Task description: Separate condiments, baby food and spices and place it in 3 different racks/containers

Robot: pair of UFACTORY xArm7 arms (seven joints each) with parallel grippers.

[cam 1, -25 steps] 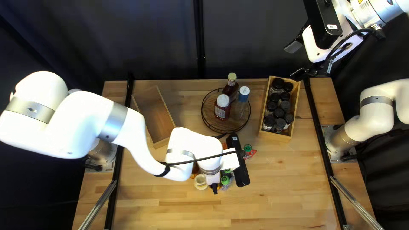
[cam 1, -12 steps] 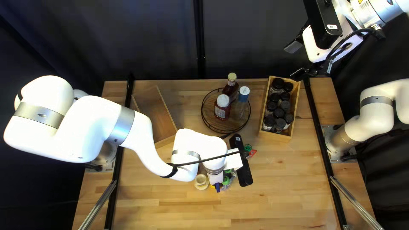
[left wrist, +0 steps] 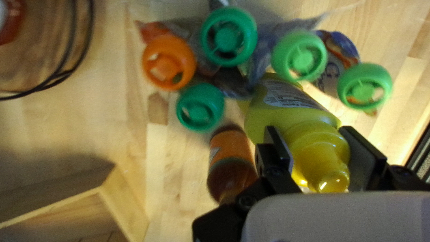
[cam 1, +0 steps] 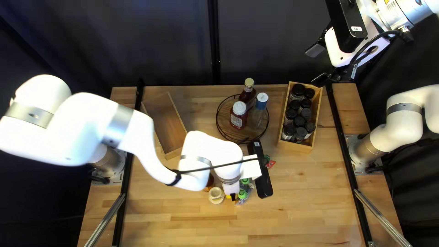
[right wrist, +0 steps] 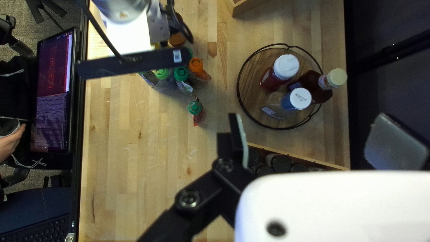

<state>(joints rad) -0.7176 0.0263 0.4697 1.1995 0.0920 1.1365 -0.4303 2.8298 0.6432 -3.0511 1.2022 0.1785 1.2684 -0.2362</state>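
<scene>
Nearest on the surface (cam 1: 302, 215), a pale container (cam 1: 216, 195) is standing unsorted, its group being hard to tell. Just beyond it, the left gripper (left wrist: 311, 130) is grasping the yellow bottle (left wrist: 291, 112) near its neck, both fingers pressing from opposite sides; the bottle is standing among the loose goods, apart from any rack. It is likely counting as a condiment, so the round rack is probably awaiting it. The orange-brown bottle (left wrist: 230, 166) is standing beside it, also needing sorting.

Close by, the capped pouches (left wrist: 299, 56) are crowding together, with a lone green-capped pouch (right wrist: 195, 109) lying apart from them. These are presumably the baby food, and every pouch in sight is sitting outside the containers, so that group is looking undone.

Farther off, the left wooden box (cam 1: 169, 116) is seemingly serving as the baby food's place. The round rack (cam 1: 225, 114) is holding a white-capped red bottle (cam 1: 238, 120), a blue-capped bottle (cam 1: 262, 98) and a dark bottle (cam 1: 247, 95), so the condiments are partly placed. The right wooden box (cam 1: 295, 147) is carrying many black-lidded jars (cam 1: 299, 121); the spices are appearing finished. Beyond, the right gripper (cam 1: 317, 64) is hovering released, holding nothing.
</scene>
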